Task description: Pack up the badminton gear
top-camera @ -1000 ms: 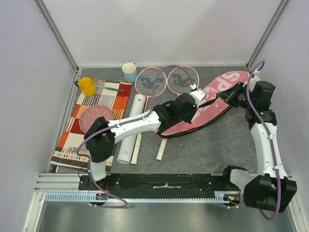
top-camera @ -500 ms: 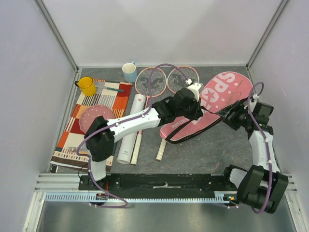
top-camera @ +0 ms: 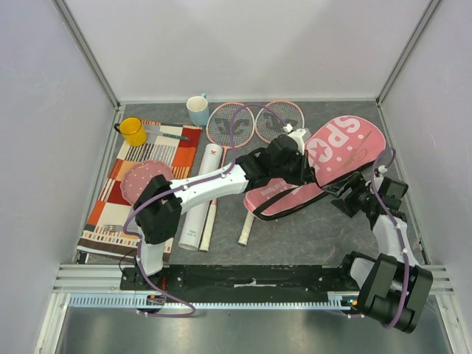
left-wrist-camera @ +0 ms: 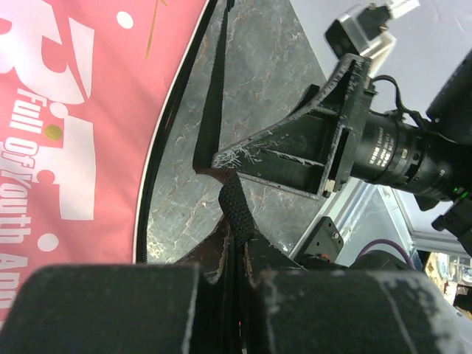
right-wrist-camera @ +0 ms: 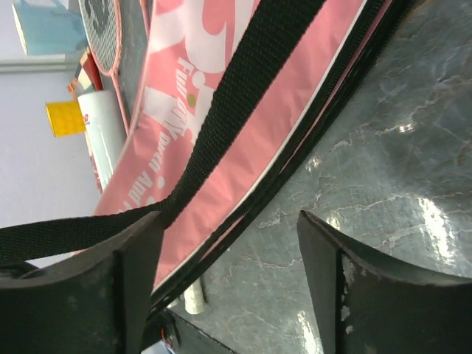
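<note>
The pink "SPORT" racket bag (top-camera: 335, 158) lies at the right of the table, on top of one racket's shaft. My left gripper (top-camera: 296, 164) is over its middle, shut on the bag's black strap (left-wrist-camera: 234, 203). My right gripper (top-camera: 345, 193) stands open at the bag's near edge, low over the table, with that edge and some bare table showing between its fingers (right-wrist-camera: 324, 273). The bag (right-wrist-camera: 243, 125) and strap (right-wrist-camera: 236, 96) cross the right wrist view, with bare table at the right. Two pink-framed rackets (top-camera: 230, 124) (top-camera: 280, 118) lie at the back, white handles toward me. A long white tube (top-camera: 198, 203) lies to their left.
A striped mat (top-camera: 110, 214) with a pink plate (top-camera: 144, 179) and cutlery covers the left side. A yellow mug (top-camera: 133, 131) and a blue mug (top-camera: 198, 110) stand at the back left. The side walls are close on the right.
My right gripper has opened, let go of the bag's black strap and dropped back toward me along the bag's near edge. The bag has shifted a little. The left gripper stays shut on the strap.
</note>
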You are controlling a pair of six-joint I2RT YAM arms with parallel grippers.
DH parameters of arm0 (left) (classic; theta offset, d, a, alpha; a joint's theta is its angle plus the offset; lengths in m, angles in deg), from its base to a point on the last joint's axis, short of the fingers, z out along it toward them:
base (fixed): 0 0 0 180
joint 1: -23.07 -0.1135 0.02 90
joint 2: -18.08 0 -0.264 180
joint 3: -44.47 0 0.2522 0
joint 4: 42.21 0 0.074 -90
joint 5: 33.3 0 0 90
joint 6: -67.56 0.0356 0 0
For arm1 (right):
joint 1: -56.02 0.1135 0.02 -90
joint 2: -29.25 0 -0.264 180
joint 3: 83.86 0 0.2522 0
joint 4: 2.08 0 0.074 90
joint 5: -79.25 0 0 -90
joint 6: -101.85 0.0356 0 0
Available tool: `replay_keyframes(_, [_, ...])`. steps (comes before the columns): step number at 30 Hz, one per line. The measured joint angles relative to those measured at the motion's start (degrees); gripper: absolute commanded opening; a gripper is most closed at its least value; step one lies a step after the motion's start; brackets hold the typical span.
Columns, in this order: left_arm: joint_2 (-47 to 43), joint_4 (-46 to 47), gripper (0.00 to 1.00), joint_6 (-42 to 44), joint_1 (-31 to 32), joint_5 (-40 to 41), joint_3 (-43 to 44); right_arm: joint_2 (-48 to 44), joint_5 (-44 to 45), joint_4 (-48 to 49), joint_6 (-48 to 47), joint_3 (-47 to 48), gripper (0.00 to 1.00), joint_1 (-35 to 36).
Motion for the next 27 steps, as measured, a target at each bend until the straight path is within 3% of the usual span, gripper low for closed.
replay_keyframes(3, [0.0,0.72,0.02,-0.15,-0.28,-0.13,-0.04,-4.2,2.38,-3.06,-2.32,1.05,0.88,-0.76])
replay_keyframes(8, [0.0,2.12,0.02,-0.61,-0.96,-0.07,-1.22,-9.09,6.12,-8.15,-5.07,8.72,0.81,-1.05])
replay_keyframes(14, [0.0,2.49,0.02,-1.95,-2.1,-0.28,-1.64,-11.08,11.82,-19.45,-8.28,13.14,0.89,-0.9])
replay_keyframes(16, [0.0,3.04,0.02,-2.62,-2.67,-0.44,-2.12,-11.28,12.87,-20.46,-8.81,15.3,0.85,-0.68])
replay_keyframes(17, [0.02,3.08,0.02,-2.97,-2.97,-0.74,-2.23,-11.52,12.96,-19.96,-8.85,15.37,0.79,-0.66])
replay_keyframes(19, [0.09,3.32,0.02,-3.65,-3.43,-1.6,-2.34,-11.82,11.41,-16.48,-7.78,12.46,0.67,-0.66])
replay_keyframes(23, [0.42,5.03,0.02,-6.1,-3.87,-4.28,-2.36,-7.3,3.72,-4.04,0.0,-1.73,0.65,-0.26])
replay_keyframes(27, [0.96,6.93,0.02,-8.39,-3.65,-6.86,-2.4,-2.27,-0.07,0.96,5.68,-9.35,0.63,0.11])
